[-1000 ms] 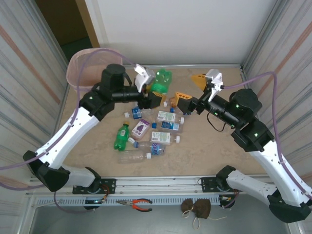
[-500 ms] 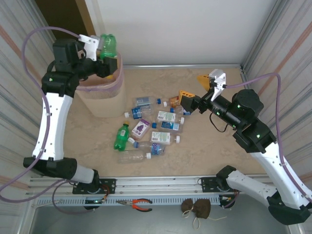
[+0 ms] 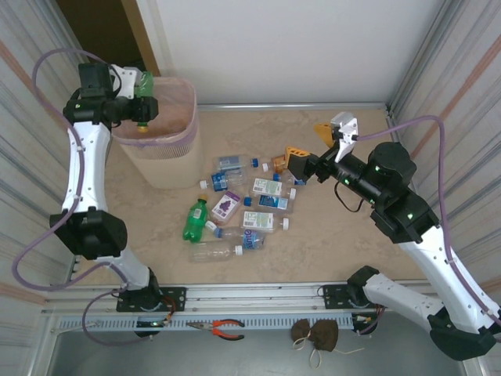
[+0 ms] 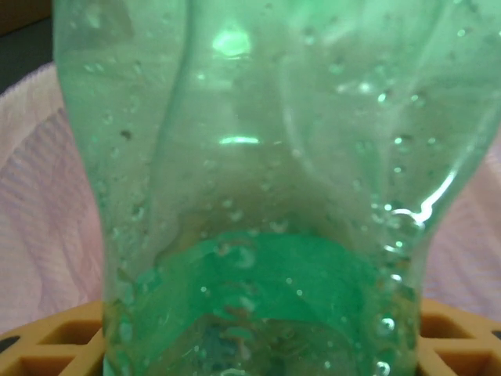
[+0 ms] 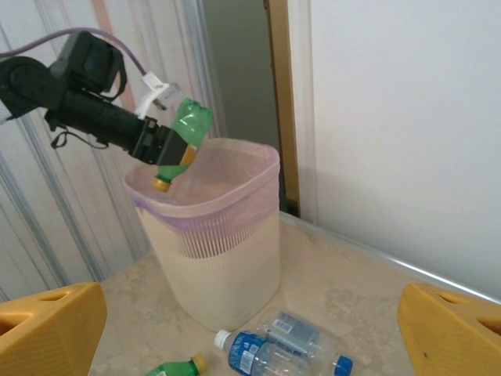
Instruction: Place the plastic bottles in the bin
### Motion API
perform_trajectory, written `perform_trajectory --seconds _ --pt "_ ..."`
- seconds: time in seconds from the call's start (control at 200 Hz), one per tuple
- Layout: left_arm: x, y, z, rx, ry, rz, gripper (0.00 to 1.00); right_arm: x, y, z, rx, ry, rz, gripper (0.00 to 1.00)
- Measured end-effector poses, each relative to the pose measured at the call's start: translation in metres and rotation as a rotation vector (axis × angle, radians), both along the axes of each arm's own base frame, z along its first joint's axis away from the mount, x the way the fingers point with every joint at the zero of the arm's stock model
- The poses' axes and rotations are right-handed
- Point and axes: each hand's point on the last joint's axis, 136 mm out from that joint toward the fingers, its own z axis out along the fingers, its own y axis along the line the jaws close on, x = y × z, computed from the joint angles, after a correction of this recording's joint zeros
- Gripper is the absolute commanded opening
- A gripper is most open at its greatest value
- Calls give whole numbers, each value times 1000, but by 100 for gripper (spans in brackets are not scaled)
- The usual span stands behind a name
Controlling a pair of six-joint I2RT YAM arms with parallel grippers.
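Left claw (image 3: 139, 106) tight around green bottle (image 3: 145, 81) above bin (image 3: 164, 160); right claw (image 3: 308, 141) agape, empty.

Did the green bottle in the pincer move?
Yes. The green bottle went left, from right of the bin to above its rim, held by the left pincer.

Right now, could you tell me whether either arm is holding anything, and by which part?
The left arm's jaws grip a green bottle around its middle, cap down over the bin; the right jaws are open, empty.
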Motion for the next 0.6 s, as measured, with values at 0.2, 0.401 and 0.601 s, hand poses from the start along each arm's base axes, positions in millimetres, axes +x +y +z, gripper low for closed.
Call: perform_trajectory --seconds 0.2,0.401,0.601 --pt "7 19 -33 83 91 55 49 4 1 -14 -5 39 -6 94" --pt "1 34 -65 148 177 96 50 6 1 -22 -15 54 -9 94" --pt "-5 39 -107 166 285 105 50 10 -2 -26 -12 65 -20 95"
